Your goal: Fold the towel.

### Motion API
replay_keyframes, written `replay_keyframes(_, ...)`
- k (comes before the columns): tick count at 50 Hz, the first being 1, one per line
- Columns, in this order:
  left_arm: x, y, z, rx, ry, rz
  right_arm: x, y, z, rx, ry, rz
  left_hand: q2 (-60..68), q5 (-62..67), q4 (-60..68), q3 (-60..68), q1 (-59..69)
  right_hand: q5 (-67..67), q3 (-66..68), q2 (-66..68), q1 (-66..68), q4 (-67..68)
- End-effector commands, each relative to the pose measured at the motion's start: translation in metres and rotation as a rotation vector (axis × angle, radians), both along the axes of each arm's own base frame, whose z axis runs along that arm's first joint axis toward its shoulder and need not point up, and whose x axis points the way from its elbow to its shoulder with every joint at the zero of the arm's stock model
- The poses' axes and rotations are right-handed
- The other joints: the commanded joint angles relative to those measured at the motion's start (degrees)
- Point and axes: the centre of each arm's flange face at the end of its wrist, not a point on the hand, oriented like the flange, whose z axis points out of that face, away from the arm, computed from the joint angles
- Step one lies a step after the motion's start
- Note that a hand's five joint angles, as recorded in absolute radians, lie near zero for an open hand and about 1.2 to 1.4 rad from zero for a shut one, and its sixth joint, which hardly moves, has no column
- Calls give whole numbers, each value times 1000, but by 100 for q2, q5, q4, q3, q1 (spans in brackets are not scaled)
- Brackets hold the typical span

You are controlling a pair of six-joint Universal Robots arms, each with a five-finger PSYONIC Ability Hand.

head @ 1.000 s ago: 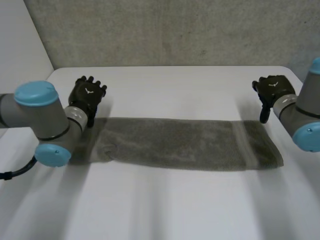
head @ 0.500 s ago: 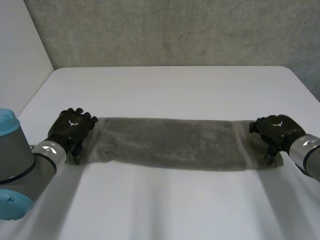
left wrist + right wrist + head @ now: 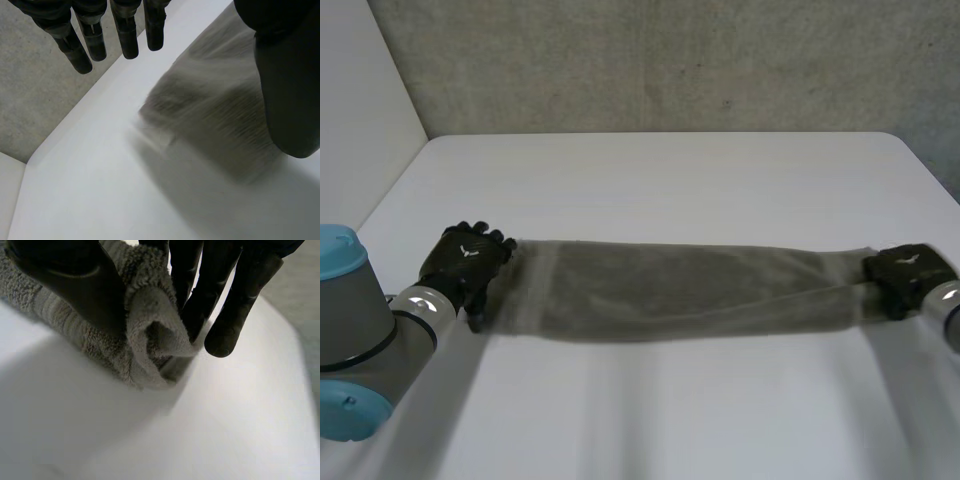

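A grey towel (image 3: 680, 290) lies as a long band across the white table (image 3: 660, 180), narrowing toward its right end. My right hand (image 3: 910, 275) is shut on that end. In the right wrist view the thumb (image 3: 75, 280) and fingers (image 3: 220, 285) pinch the bunched towel edge (image 3: 150, 315) just above the table. My left hand (image 3: 470, 260) rests at the towel's left end. In the left wrist view its fingers (image 3: 127, 30) are straight and spread, and the thumb (image 3: 287, 85) hangs over the towel's end (image 3: 210, 105) without gripping it.
A grey wall (image 3: 660, 60) runs behind the table's far edge. The table's left edge (image 3: 390, 195) lies close to my left arm (image 3: 360, 320).
My right hand has shut on the towel's right end and pulled it to the right, which bunched that end and drew the towel taut. My left hand came down to the left end and stays open.
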Motion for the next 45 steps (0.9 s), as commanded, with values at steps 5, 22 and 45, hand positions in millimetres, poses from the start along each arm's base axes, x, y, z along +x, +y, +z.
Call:
replay_keyframes(5,1,0,6,-15,4,6,-87,-33,44,-151,251,-140,-145,-1196,-129,-118,-172,375,444,590,558,363)
replay_keyframes(22,-12,7,39,-118,33,-33,185,70,111,-396,62,582,-195,-1247,-180,-168,-223,375,444,590,558,363)
replay_keyframes(45,-55,26,54,-144,117,-156,220,133,68,-240,31,588,-229,-1280,-213,-202,-256,-6625,-6556,-6410,-6442,-6637)
